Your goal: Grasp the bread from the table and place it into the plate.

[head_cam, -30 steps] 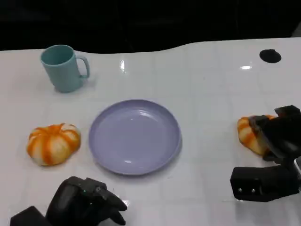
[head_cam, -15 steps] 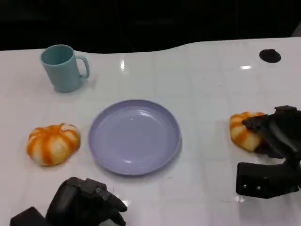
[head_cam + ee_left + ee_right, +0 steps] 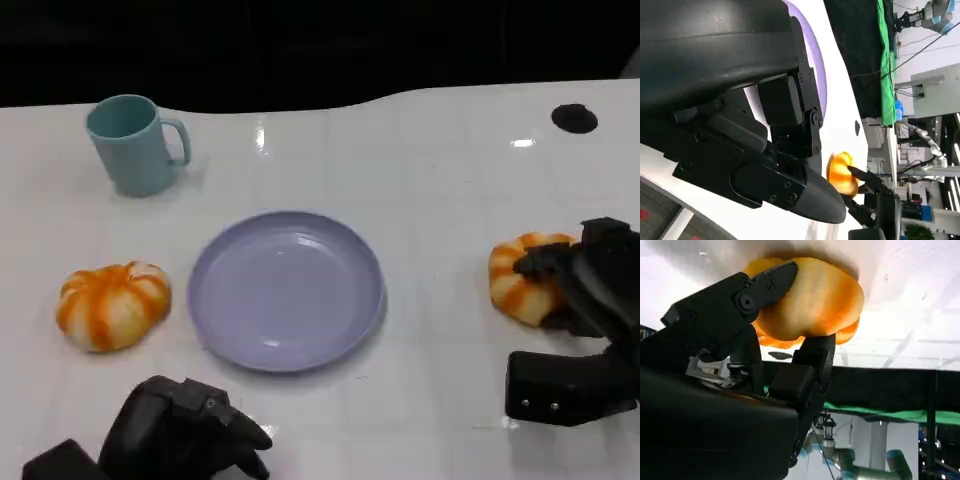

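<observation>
An orange-and-white bread roll lies at the right of the white table, and my right hand grips it from its right side. In the right wrist view black fingers close around the roll from both sides. The lilac plate sits in the middle with nothing on it. A second striped roll rests to the plate's left. My left hand lies at the table's near left edge, fingers curled in on nothing. The left wrist view shows the gripped roll past the plate's rim.
A teal mug stands at the back left. A small black round spot marks the table at the back right. Bare white table lies between the gripped roll and the plate.
My right hand and the roll in it have shifted a little to the left, toward the plate. The left hand, plate, mug and other roll have stayed put.
</observation>
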`<state>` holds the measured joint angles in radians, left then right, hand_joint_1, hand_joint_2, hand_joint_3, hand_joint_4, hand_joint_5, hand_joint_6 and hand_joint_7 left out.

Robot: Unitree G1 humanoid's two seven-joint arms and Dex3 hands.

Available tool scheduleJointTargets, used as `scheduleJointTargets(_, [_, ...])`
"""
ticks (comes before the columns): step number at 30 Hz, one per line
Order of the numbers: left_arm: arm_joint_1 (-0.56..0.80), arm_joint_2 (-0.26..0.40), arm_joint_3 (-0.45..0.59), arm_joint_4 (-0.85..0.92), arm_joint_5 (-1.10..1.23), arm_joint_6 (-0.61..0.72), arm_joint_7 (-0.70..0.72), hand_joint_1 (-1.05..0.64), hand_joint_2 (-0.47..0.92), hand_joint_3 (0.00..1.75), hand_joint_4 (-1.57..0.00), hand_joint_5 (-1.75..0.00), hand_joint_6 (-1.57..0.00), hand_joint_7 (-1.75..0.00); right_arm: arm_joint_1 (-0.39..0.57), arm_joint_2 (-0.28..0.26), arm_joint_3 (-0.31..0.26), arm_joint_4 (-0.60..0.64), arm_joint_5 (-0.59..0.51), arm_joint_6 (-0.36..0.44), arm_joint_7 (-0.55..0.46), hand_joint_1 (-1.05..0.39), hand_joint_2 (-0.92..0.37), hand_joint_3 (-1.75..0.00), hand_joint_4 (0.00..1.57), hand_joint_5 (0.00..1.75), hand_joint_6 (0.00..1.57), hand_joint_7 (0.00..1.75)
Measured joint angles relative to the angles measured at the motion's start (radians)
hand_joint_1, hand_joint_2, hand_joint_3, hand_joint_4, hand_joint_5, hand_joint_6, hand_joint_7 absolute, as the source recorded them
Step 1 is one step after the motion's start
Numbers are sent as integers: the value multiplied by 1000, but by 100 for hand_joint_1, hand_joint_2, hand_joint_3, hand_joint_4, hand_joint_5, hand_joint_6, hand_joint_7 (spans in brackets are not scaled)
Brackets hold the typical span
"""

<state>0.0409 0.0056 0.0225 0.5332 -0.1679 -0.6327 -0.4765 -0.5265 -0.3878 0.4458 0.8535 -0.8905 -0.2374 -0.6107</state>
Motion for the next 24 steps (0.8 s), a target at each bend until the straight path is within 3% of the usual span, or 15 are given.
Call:
scheduleJointTargets(5, [0, 0, 0, 0, 0, 0, 0, -105, 90, 0, -143, -70, -157, -26, 5, -2, -3, -44, 20, -68, -43, 2, -82, -2, 96, 174, 96, 133])
scheduleJointTargets(9, [0, -1, 0, 0, 0, 0, 0, -105, 90, 0, -142, -70, -157, -25, 16, -7, -5, -124, 23, -108, -58, 3, -82, -6, 100, 174, 96, 138])
scheduleJointTargets(12, [1, 0, 0, 0, -1, 0, 0, -105, 90, 0, -142, -69, -157, -25, 34, -7, -13, -194, 39, -121, -51, 4, -36, -96, 101, 174, 96, 139])
scheduleJointTargets(14, [2, -1, 0, -1, -1, 0, 0, -105, 91, 1, -142, -69, -157, -25, 57, -6, -21, -261, 65, -124, -22, 9, -22, -124, 104, 173, 100, 133])
scheduleJointTargets(19, [4, 0, 0, -1, 0, 0, 0, -105, 90, 0, -143, -69, -157, -25, 98, 26, -41, -373, 136, -159, 58, 9, -16, -143, 104, 174, 97, 141])
scheduleJointTargets(24, [5, 0, -2, -1, 0, 0, 0, -105, 90, 0, -143, -69, -157, -26, 98, 94, -40, -391, 148, -198, 80, 6, -11, -152, 108, 174, 100, 139])
